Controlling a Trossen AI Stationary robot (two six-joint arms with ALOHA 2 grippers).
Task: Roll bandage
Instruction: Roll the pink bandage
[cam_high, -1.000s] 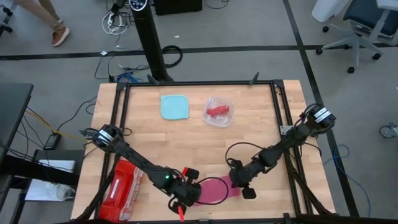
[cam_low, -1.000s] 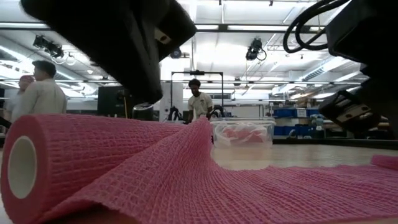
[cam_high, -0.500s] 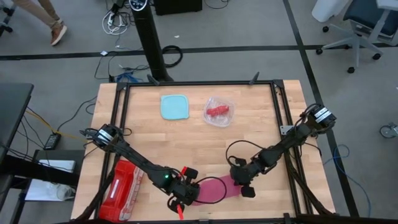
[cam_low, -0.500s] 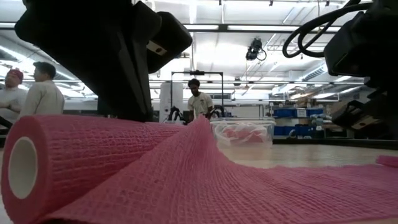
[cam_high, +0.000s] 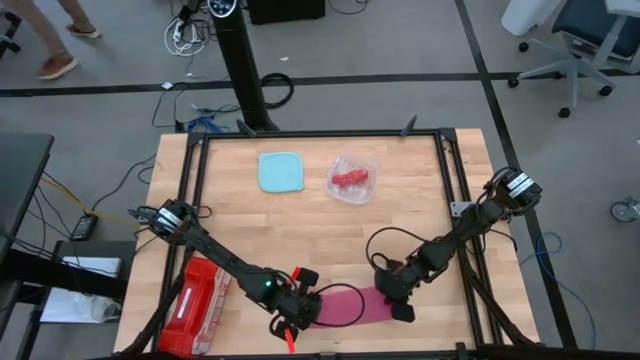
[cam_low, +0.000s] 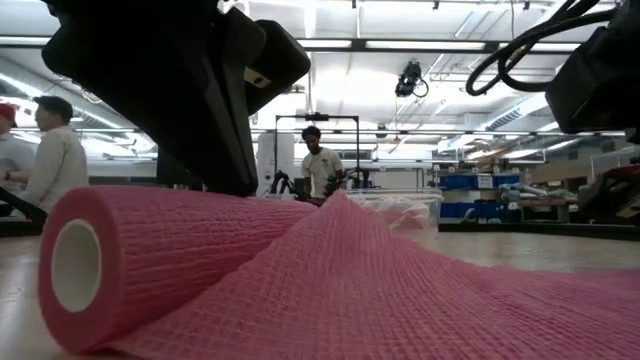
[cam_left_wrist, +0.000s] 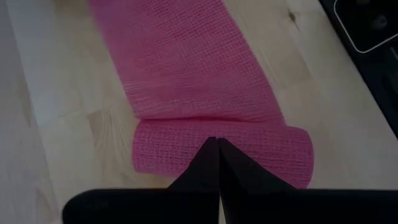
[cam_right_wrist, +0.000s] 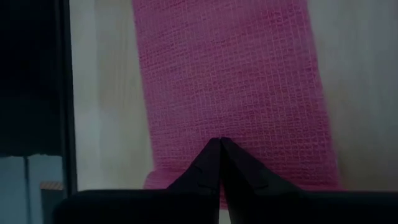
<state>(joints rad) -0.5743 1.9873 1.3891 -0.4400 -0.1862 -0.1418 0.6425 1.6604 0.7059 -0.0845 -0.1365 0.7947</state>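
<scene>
bandage (cam_right_wrist: 230, 93) end cut off, pincer-hidden

Two dark jointed arms with looping black cables and silver-ringed bases.

A robotics lab: people (cam_low: 322, 160) standing, shelving (cam_low: 470, 195), office chair (cam_high: 575, 45), floor cables (cam_high: 190, 35).

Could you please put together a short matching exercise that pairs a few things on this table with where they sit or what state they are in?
Things:
1. bandage
2. teal lid
3. red case
4. left gripper

Places or states:
A. at the table's near left corner
B. on the far half of the table, beside the clear container
C. partly rolled, its loose tail lying flat toward the right gripper
D. shut, tips at the rolled end of the bandage

Pairs: 1-C, 2-B, 3-A, 4-D
</scene>
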